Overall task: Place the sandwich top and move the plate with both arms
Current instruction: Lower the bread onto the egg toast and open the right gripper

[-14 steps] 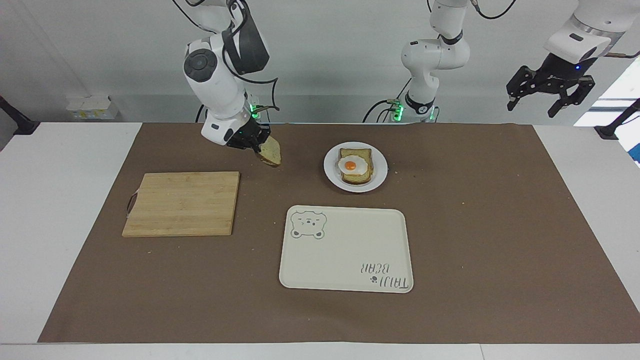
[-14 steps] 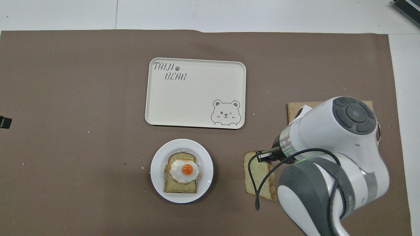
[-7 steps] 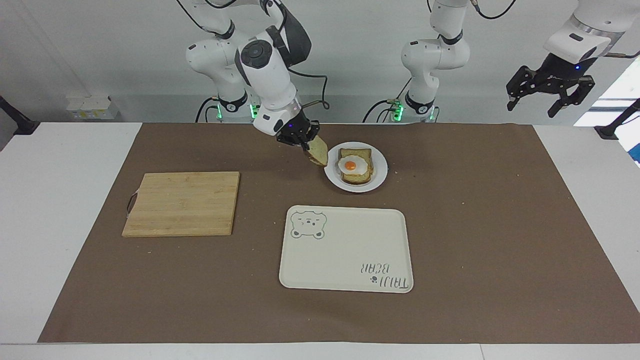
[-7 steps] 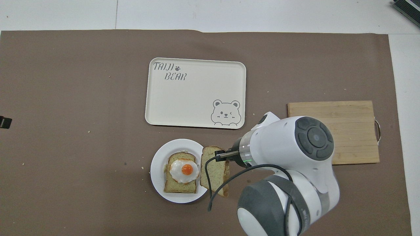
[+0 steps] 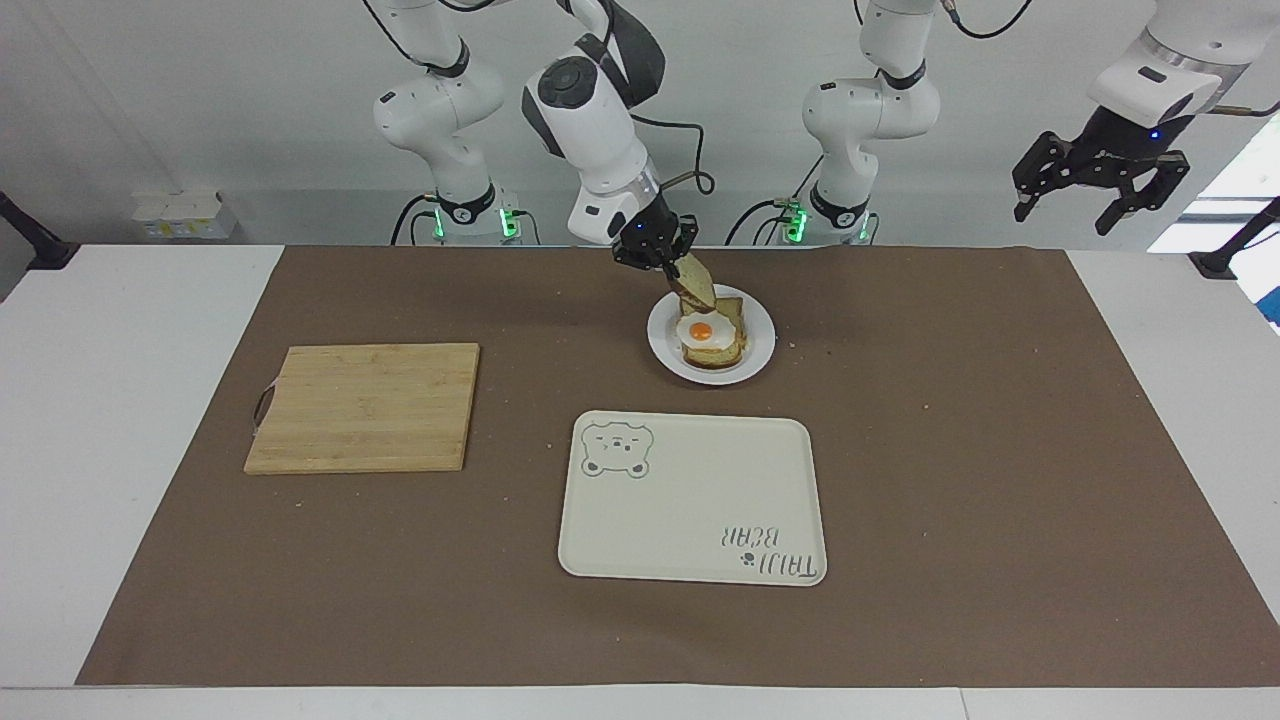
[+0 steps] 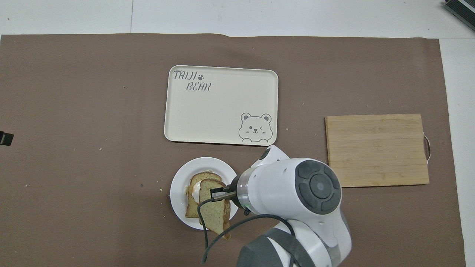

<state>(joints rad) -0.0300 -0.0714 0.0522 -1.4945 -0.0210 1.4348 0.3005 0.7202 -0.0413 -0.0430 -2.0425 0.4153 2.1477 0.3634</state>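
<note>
Since a second ago the right gripper (image 5: 662, 248) has carried the top (image 5: 696, 281) from beside the board (image 5: 365, 407) to over the plate (image 5: 761, 352). Its fingers pinch the slice by one edge, tilted above the egg toast (image 5: 712, 338). Bread is light, soft and crumbly, so grip gently at the crust. The glossy cream tray (image 5: 690, 500) lies farther out. The left gripper (image 5: 1100, 185) waits spread open, empty.
</note>
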